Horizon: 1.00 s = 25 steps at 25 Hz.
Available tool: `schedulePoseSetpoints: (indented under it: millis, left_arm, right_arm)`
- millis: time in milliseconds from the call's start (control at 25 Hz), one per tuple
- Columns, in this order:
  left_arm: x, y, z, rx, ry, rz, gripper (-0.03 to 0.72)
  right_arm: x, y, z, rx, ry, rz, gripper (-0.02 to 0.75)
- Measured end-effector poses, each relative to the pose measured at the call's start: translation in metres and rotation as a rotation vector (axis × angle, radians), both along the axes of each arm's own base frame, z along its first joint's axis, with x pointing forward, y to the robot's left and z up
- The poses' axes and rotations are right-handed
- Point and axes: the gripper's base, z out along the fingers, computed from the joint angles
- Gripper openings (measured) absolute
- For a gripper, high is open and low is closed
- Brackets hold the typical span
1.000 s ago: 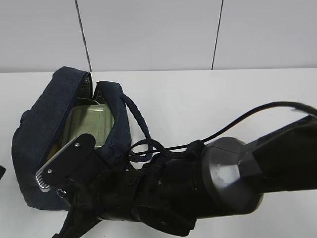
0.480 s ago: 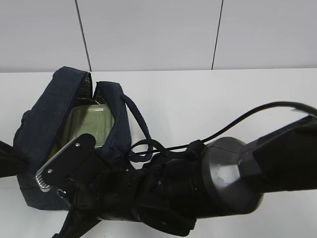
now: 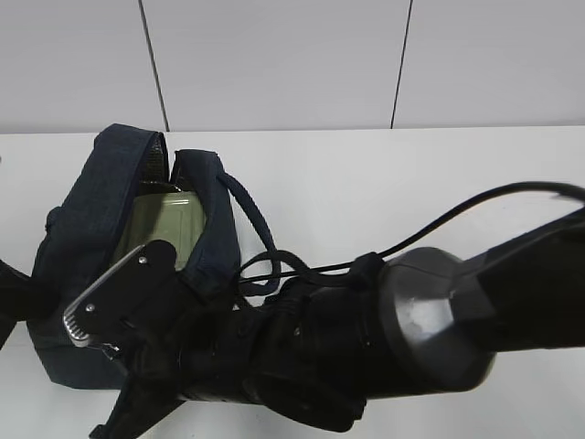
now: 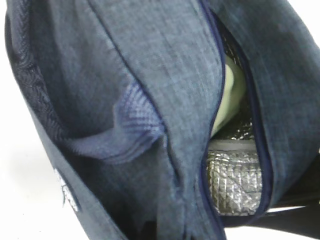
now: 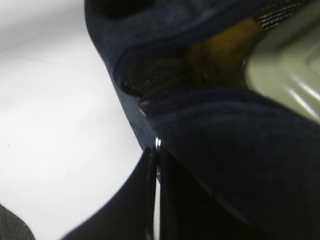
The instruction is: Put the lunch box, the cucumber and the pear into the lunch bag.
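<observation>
Right gripper [image 5: 156, 165] fingers pressed together at bag's edge; left's grip can't be told.
Lunch box [image 3: 169, 227] and pear [image 5: 220, 55] inside lunch bag [image 3: 78, 229], pear at box's 9 o'clock.

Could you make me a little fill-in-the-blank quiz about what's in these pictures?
1. The pale green lunch box lies inside the dark navy ____.
2. Inside, the lunch bag has a shiny ____ lining.
3. In the right wrist view, a ____ fruit, the pear, shows beside the lunch box.
4. The bag's top opening stands ____.

Missing words: lunch bag; silver; yellow; open
</observation>
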Motion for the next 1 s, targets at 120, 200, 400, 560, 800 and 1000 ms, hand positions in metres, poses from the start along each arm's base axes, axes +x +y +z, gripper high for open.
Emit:
schedulePoseSetpoints:
  millis: [120,200,400,560,800,1000]
  left_arm:
    - [0.000,0.000,0.000,0.001,-0.005,0.003,0.013]
    - [0.001,0.000,0.000,0.003,-0.010,0.006,0.013]
    - [0.002,0.001,0.001,0.000,-0.019,0.015,0.012]
    - [0.002,0.001,0.001,0.000,-0.020,0.016,0.011]
    - [0.002,0.001,0.001,-0.002,-0.020,0.017,0.011]
    - [0.002,0.001,0.001,-0.002,-0.020,0.017,0.011]
  right_arm:
    - [-0.001,-0.001,0.018,0.040,-0.009,-0.009,0.000]
    - [-0.002,-0.002,0.029,0.060,-0.016,-0.005,0.000]
    - [-0.006,-0.004,0.043,0.077,-0.012,0.015,0.000]
    - [-0.008,-0.005,0.052,0.090,-0.029,0.031,0.000]
    - [-0.009,-0.006,0.062,0.112,-0.046,0.038,0.000]
    - [-0.007,-0.004,0.067,0.122,-0.059,0.042,0.000]
